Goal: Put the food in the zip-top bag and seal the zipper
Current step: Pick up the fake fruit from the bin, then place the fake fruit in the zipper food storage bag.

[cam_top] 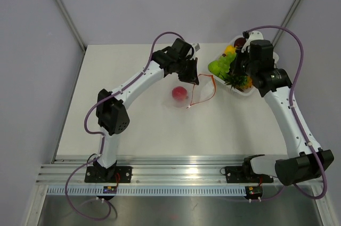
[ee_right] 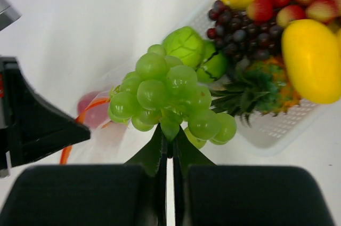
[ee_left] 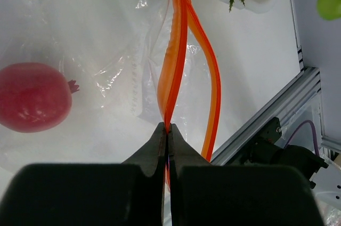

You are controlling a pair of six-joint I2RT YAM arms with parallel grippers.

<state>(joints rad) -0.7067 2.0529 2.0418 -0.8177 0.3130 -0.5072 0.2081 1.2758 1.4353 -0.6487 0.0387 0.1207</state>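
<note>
The clear zip-top bag point(cam_top: 192, 94) lies mid-table with a red round fruit point(cam_top: 179, 93) inside it, also seen in the left wrist view point(ee_left: 32, 97). My left gripper point(ee_left: 168, 127) is shut on one lip of the orange-red zipper point(ee_left: 176, 55) and lifts it, so the mouth gapes; the other lip point(ee_left: 213, 87) bows away. My right gripper point(ee_right: 171, 135) is shut on a green grape bunch point(ee_right: 165, 95) and holds it above the table near the white tray point(cam_top: 242, 91), right of the bag mouth. In the top view the grapes point(cam_top: 220, 65) are left of the right gripper point(cam_top: 241, 66).
The white perforated tray point(ee_right: 277, 130) at the back right holds several toy fruits: a yellow mango point(ee_right: 311, 58), dark grapes point(ee_right: 240, 31), a pineapple point(ee_right: 261, 87), a green apple point(ee_right: 184, 45) and red pieces. An aluminium rail point(cam_top: 176, 167) runs along the near edge.
</note>
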